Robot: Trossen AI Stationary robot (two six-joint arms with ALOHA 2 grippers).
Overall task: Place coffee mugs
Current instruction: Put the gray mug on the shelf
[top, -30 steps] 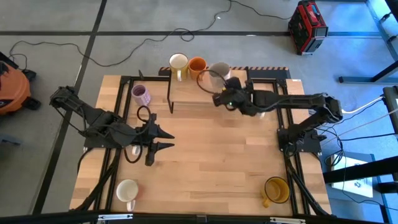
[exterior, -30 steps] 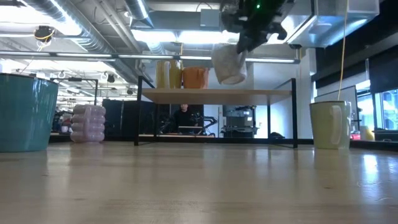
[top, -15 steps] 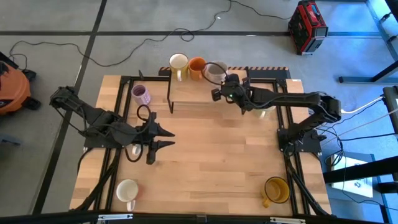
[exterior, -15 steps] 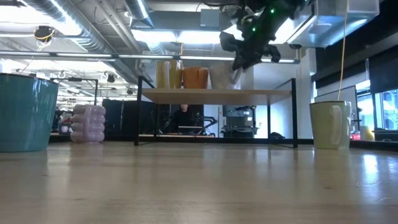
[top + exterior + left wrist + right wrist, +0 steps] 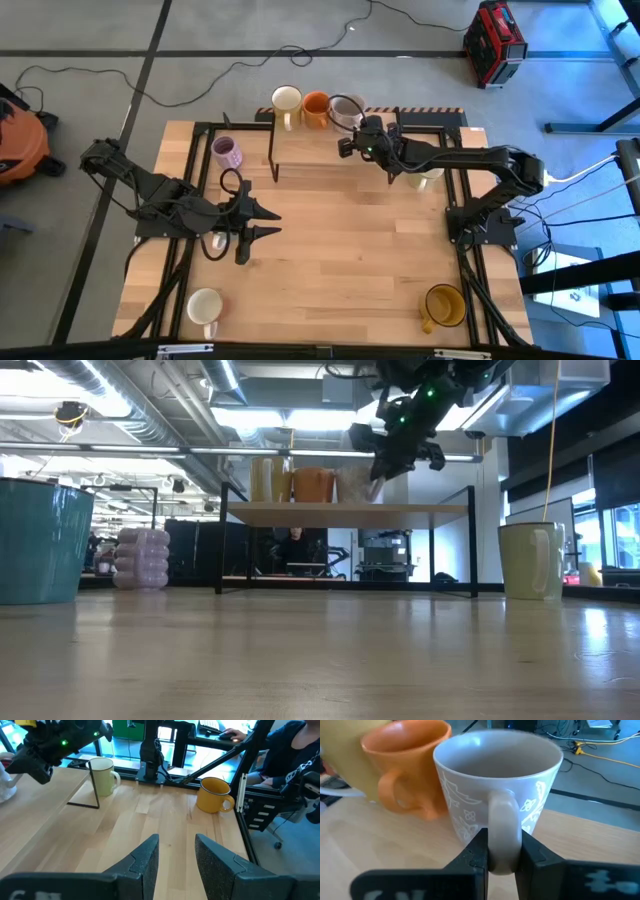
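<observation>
Right gripper (image 5: 502,855) is clamped on the handle of a grey-beige ceramic mug with a pale leaf pattern (image 5: 497,780), which stands upright on a small raised wooden shelf with a black frame (image 5: 310,150) at the table's far edge. Beside it on the shelf stand an orange ceramic mug (image 5: 317,106) and a yellow mug (image 5: 287,100), the three in a row, close together and perhaps touching. All three look empty.

Five more mugs stand on the light wooden table (image 5: 340,260): a lilac ribbed mug (image 5: 226,152) near the far left corner, a cream-white mug (image 5: 205,306) near the near left corner, an amber-yellow mug (image 5: 444,305) near the near right corner, a teal mug mostly hidden under the left arm, and a pale cream mug (image 5: 103,775) by the right edge, partly hidden under the right arm.

Left gripper (image 5: 262,224) hovers over the table's left half, fingers apart and empty.
</observation>
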